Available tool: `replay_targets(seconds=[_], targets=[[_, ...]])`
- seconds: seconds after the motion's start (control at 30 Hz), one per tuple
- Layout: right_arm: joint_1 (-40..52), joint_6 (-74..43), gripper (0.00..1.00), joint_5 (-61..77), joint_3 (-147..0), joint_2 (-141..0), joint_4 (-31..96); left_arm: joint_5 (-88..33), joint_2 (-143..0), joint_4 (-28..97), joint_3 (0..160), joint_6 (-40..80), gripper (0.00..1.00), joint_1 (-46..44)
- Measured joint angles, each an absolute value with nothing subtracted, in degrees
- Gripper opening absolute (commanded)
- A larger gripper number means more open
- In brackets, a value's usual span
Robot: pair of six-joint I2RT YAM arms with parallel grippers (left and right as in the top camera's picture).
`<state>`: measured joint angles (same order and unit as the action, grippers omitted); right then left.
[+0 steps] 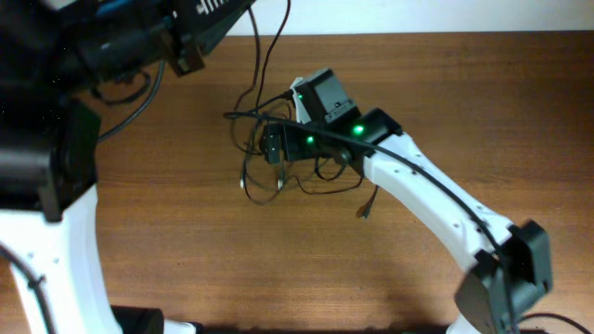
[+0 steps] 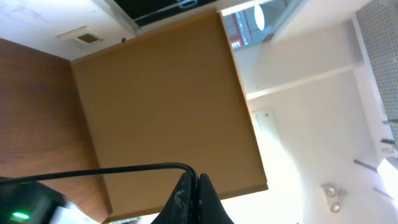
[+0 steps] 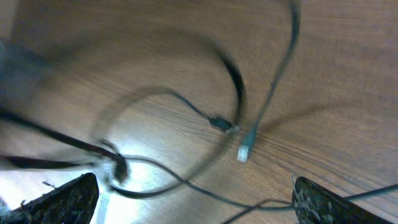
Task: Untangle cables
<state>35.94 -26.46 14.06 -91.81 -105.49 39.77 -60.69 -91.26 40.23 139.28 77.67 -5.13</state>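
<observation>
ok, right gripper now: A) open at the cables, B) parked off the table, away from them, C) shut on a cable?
A: the right wrist view shows the right gripper with its fingers wide apart and nothing pinched, at the cables hanging above the table.

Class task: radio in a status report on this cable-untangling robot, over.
Left gripper shut on one thin black cable strand. Right gripper open, at the tangled bundle hanging above the wooden table. Right arm hides part of it overhead.
</observation>
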Motion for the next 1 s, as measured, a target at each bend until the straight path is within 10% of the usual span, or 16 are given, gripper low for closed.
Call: replay_targets(seconds=[1.0], targets=[[21.89,-30.41,0.98,20.8,-91.72,-94.24,48.97,-66.74,-87.26,48.49,139.33,58.04,0.0,-5.13]])
